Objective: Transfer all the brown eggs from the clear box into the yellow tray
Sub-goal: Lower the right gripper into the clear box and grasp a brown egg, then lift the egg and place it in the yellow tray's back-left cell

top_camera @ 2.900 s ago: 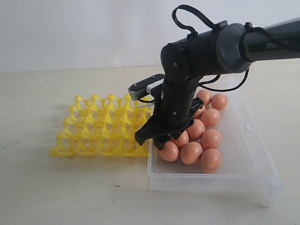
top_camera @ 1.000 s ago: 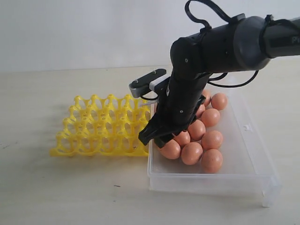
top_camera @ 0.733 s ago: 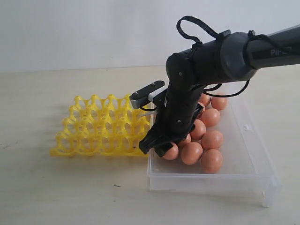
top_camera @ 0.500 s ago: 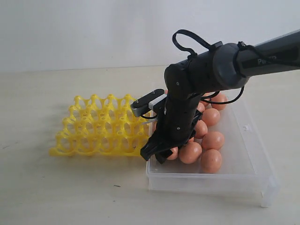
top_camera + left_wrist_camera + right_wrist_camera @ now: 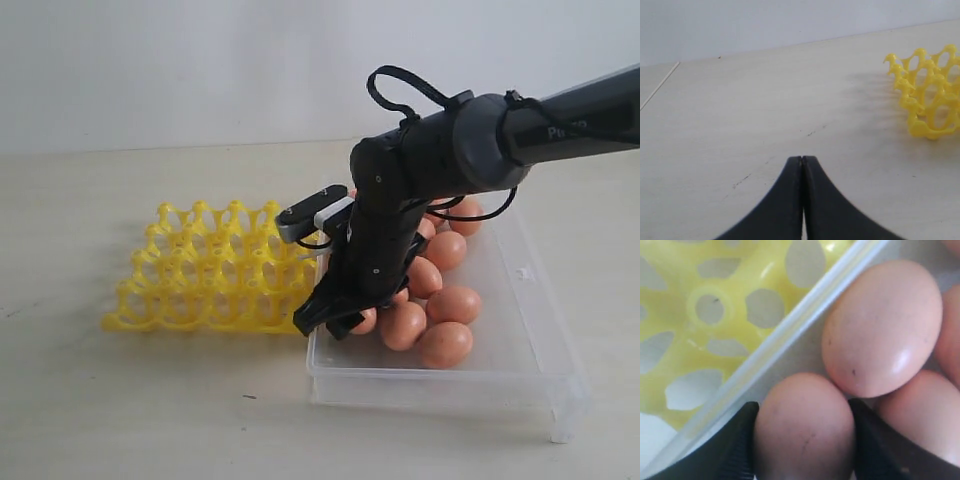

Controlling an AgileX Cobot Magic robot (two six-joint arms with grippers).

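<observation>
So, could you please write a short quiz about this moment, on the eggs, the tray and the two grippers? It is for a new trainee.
1. True or false: several brown eggs already sit in the yellow tray.
2. Which gripper is shut with nothing in it? A: the left gripper. B: the right gripper.
3. Fill in: the egg between the right gripper's fingers lies inside the ____.

Key: 1 false; 2 A; 3 clear box.
</observation>
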